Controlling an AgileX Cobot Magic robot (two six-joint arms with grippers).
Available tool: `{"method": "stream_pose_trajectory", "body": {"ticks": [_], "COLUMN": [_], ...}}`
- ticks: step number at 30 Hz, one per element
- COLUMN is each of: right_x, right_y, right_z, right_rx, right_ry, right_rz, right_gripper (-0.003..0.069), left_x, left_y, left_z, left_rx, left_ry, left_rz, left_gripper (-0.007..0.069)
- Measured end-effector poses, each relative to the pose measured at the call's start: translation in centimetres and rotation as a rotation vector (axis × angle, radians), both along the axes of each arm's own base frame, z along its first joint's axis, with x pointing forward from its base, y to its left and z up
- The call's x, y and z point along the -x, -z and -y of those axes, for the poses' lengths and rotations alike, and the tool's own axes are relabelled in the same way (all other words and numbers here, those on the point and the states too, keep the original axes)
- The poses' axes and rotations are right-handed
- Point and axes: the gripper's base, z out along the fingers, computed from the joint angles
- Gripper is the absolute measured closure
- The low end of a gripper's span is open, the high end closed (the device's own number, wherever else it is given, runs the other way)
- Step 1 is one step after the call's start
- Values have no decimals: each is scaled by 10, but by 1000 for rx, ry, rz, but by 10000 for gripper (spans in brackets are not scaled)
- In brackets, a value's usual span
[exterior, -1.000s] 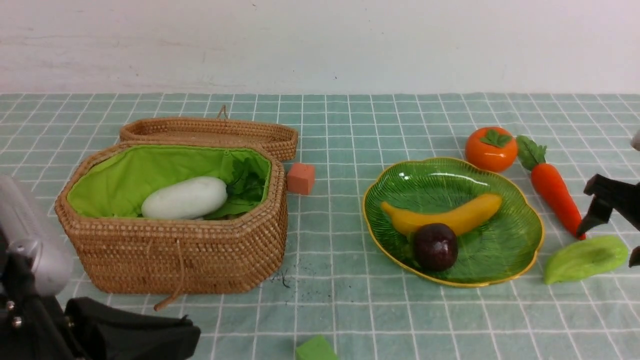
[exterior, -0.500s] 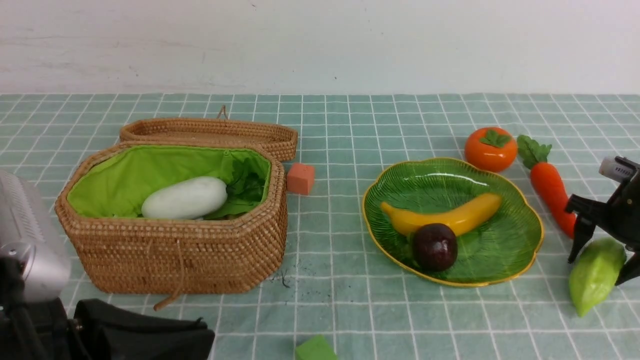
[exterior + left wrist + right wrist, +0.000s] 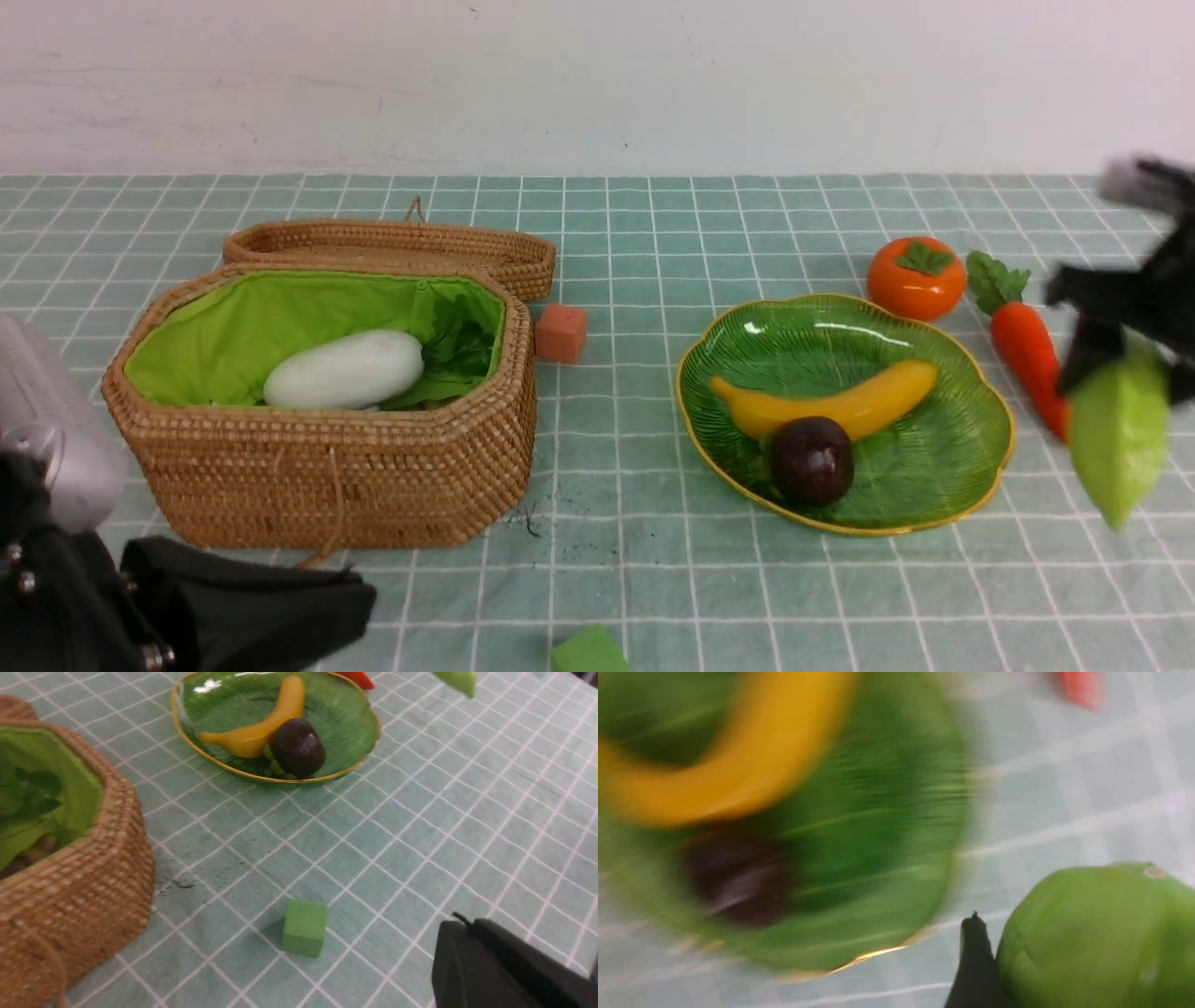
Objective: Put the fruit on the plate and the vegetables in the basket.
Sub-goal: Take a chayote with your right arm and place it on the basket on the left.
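At right in the front view, your right end effector (image 3: 1120,359) held the gourd (image 3: 1118,434) aloft; next move needed carrying it leftward to the basket (image 3: 317,476).

Reaching in low at the near left corner, with the left pincer (image 3: 359,597) shut, dark fingers pointing rightward, whitish wrist housing (image 3: 70,476) behind. Hanging raised above the tabletop at the far right, motion-blurred, with the right pincer (image 3: 1120,373) clamped rather than empty, its fingers pointing down and the pale part above them only partly visible.
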Motion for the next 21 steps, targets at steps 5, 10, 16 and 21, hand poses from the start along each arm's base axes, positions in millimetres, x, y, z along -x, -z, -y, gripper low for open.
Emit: {"method": "stream_pose_trajectory", "body": {"ticks": [5, 10, 16, 21], "right_x": [14, 6, -22, -44], "right_y": [-69, -83, -44, 2], "right_z": [-121, -234, -298, -327], "right_rx": [-148, -293, -254, -217], "right_ry": [-508, -833, -975, -1012], "right_rz": [452, 778, 889, 883], "right_gripper": [213, 213, 213, 158], "left_x": [-9, -15, -16, -16], "left_y": [1, 0, -1, -1], "left_z": [-11, -19, -21, -21], "left_rx": [-9, 22, 27, 29], "left_ry": [-175, -311, -338, -340], "left_rz": [-15, -14, -6, -7], "left_gripper": [638, 638, 638, 638]}}
